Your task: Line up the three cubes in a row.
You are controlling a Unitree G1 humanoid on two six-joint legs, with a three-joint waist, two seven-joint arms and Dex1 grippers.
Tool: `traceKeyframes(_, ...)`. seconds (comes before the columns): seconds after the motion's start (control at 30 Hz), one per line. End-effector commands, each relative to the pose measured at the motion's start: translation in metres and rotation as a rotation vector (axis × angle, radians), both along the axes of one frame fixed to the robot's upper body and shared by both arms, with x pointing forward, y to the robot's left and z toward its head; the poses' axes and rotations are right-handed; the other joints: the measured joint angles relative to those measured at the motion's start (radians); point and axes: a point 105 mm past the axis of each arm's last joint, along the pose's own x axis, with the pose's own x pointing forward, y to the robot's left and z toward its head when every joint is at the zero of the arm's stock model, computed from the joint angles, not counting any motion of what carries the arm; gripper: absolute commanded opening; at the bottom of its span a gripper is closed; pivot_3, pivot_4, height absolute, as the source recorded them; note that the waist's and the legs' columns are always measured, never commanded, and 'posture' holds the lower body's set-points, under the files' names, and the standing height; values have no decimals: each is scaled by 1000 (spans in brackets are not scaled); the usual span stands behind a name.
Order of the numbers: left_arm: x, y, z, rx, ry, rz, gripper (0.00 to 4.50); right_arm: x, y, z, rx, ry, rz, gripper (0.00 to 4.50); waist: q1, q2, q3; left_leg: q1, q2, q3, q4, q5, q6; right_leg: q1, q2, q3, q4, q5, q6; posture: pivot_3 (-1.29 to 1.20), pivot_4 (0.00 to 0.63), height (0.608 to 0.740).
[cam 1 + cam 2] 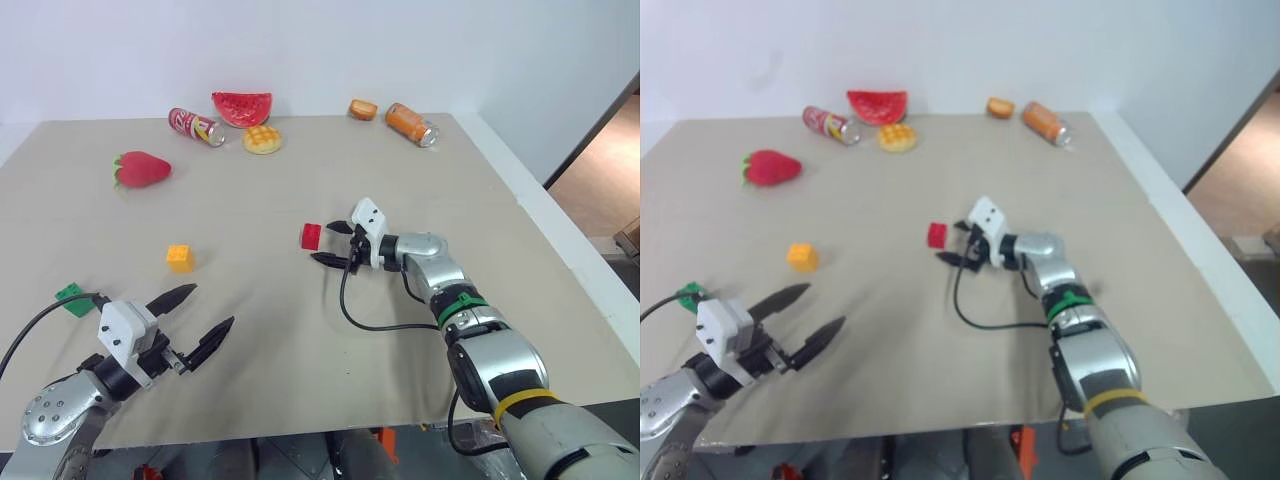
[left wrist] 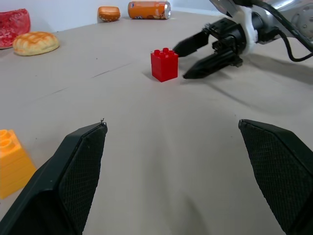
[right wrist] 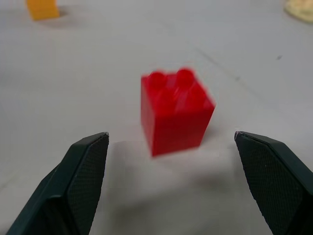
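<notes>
Three studded cubes lie apart on the tan table [image 1: 300, 330]. The red cube [image 1: 311, 236] stands mid-table, and my right gripper [image 1: 333, 244] is open just to its right, fingers pointing at it without touching; the right wrist view has the red cube [image 3: 176, 111] just beyond the fingertips. The orange-yellow cube [image 1: 180, 258] sits further left. The green cube [image 1: 72, 298] lies near the left front, partly behind my left arm's cable. My left gripper [image 1: 203, 322] is open and empty near the front edge, right of the green cube.
Along the back edge lie a toy strawberry [image 1: 140, 169], a red can [image 1: 195, 127], a watermelon slice [image 1: 241, 107], a waffle bun [image 1: 262, 139], a small bread piece [image 1: 362, 109] and an orange can [image 1: 411, 124]. A black cable [image 1: 365, 318] loops on the table near my right arm.
</notes>
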Motion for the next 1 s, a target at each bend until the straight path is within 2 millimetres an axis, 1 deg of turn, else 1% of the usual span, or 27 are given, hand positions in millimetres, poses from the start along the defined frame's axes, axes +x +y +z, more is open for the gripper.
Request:
traceKeyframes(0.03,-5,-4,11,-16,-46,-12,4462,6,3,17,40,-43,-13,4269,0,0,0,0,0,0,0,0,0,0,0,0,0,0,0,0,150,740)
traceKeyframes(0.17,-6,-1,12,-19,-49,-4,4462,6,8,19,49,-38,-3,4269,0,0,0,-1,0,0,0,0,0,0,0,0,0,0,1,0,150,740)
traceKeyframes(0.4,-1,8,17,-17,-79,44,4462,2,17,15,62,-15,35,4269,0,0,0,-1,0,0,0,0,0,-1,1,0,1,0,0,0,150,740)
traceKeyframes(0.43,0,10,17,-19,-81,51,4500,2,19,15,70,-13,34,3758,0,0,0,0,0,0,0,0,0,-1,1,0,1,0,0,0,150,740)
traceKeyframes(0.5,1,11,17,-22,-83,59,4500,3,21,16,81,-10,35,3188,0,0,0,0,0,0,0,0,0,-1,1,1,1,0,0,0,150,740)
traceKeyframes(0.53,1,12,17,-23,-83,60,4500,2,22,16,81,-10,37,2842,0,0,0,0,0,0,0,0,0,-1,1,1,1,0,0,0,150,740)
traceKeyframes(0.57,1,12,16,-22,-82,62,4500,2,23,16,80,-10,41,2393,0,0,0,0,1,0,0,0,0,-1,1,1,1,0,0,0,150,740)
traceKeyframes(0.63,1,12,16,-22,-81,65,4500,2,24,17,81,-11,46,1806,0,0,0,0,1,0,0,0,0,-1,1,1,1,0,0,0,150,740)
traceKeyframes(0.67,1,12,15,-22,-80,66,4500,1,24,17,81,-12,48,1434,0,0,0,0,1,0,0,0,0,-1,1,1,1,0,0,0,150,740)
traceKeyframes(0.7,1,12,15,-21,-79,70,4500,1,23,17,83,-13,49,1204,0,0,0,0,1,0,0,0,0,-1,1,1,1,0,0,0,150,740)
traceKeyframes(0.87,-3,22,8,-24,-45,92,4500,-1,13,15,77,-7,60,1205,0,0,0,0,1,0,0,0,0,-1,1,1,1,0,0,0,150,740)
traceKeyframes(0.93,-7,28,4,-13,-18,88,4500,-7,11,14,68,-1,103,1205,0,0,0,0,1,0,0,0,0,-1,1,1,1,0,0,0,150,740)
traceKeyframes(1.0,-12,34,-1,-12,25,73,4500,-18,11,14,69,22,191,1205,0,0,0,-1,1,0,0,0,0,-1,1,0,1,-1,0,0,150,740)
